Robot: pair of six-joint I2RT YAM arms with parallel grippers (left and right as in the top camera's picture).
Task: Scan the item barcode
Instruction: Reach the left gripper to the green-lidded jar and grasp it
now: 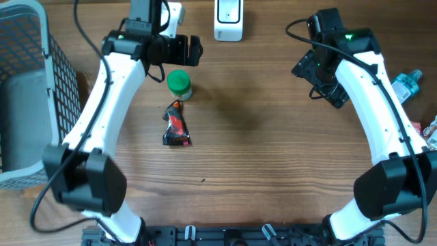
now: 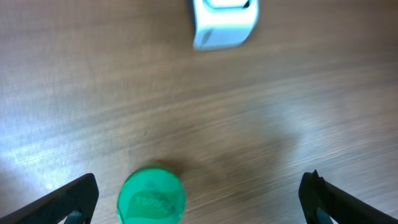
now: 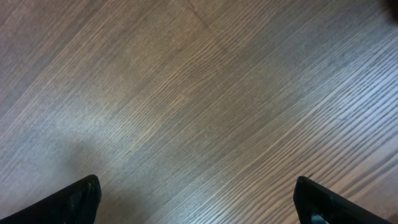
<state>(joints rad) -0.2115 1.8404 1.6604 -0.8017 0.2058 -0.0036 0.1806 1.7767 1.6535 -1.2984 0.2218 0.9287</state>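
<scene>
We log a brown wood-grain table (image 1: 259,137). The small round container with a green lid (image 1: 179,83) stands upright left of the table's centre and toward the far edge. Just on its near side lies a crumpled red-and-black foil packet (image 1: 176,126), close to it; we cannot tell whether they touch. The white boxy barcode scanner (image 1: 228,19) sits at the middle of the far edge, well apart from both. The left gripper (image 1: 192,50) hangs between the scanner and the green lid, its jaws spread wide and holding nothing. In its wrist view the green lid (image 2: 151,196) shows near the left fingertip (image 2: 78,198), and the scanner (image 2: 224,22) is blurred at the top. The right gripper (image 1: 322,83) hangs over bare wood toward the far right corner, also spread wide and empty (image 3: 199,199). A grey mesh basket (image 1: 27,89) fills the left edge. A teal bottle (image 1: 407,83) lies at the right edge.
</scene>
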